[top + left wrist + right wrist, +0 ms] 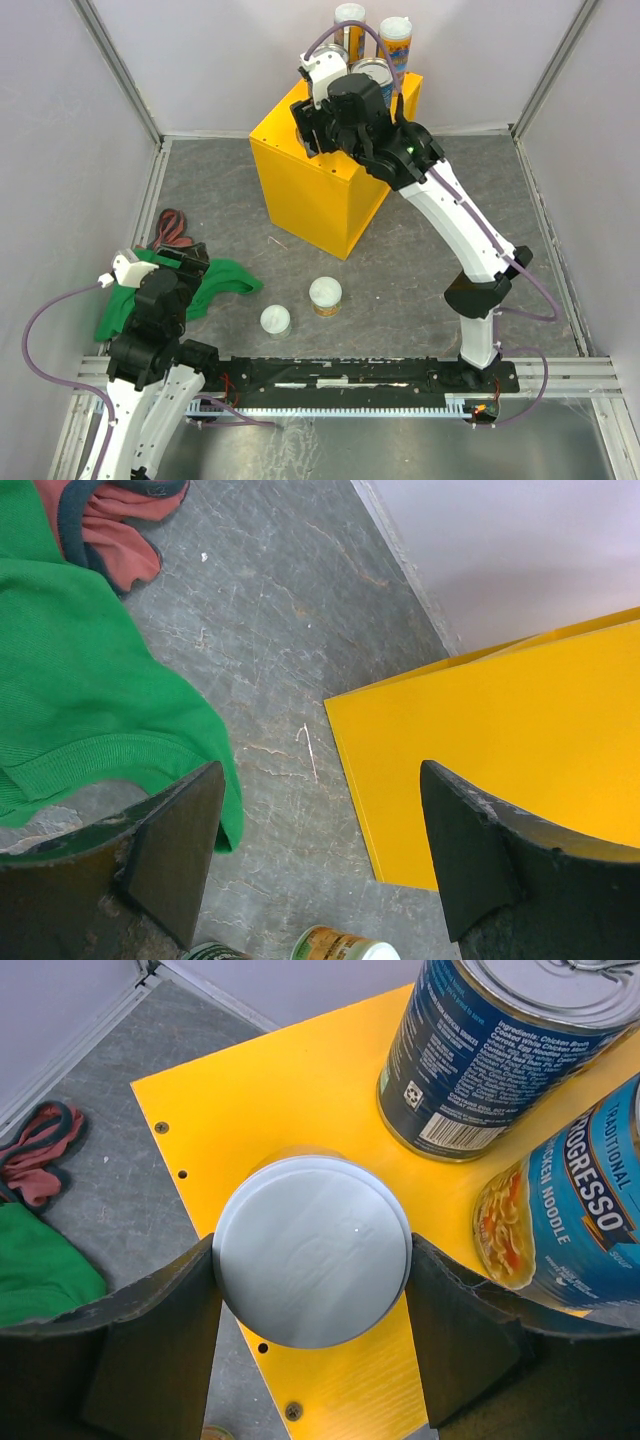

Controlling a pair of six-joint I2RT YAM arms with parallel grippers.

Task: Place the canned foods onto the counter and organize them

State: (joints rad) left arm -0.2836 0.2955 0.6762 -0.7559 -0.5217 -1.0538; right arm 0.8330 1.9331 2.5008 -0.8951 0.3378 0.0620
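Pale lilac walls [60, 100] enclose a grey stone-patterned surface [420, 250] carrying a bright yellow box-shaped counter [310, 190]. On its top the right fingers [150, 1340] pinch a short white-lidded can [310, 1250] beside two blue-labelled cans [500, 1050]; the left fingers [170, 850] are spread, empty, near a green cloth [80, 680].
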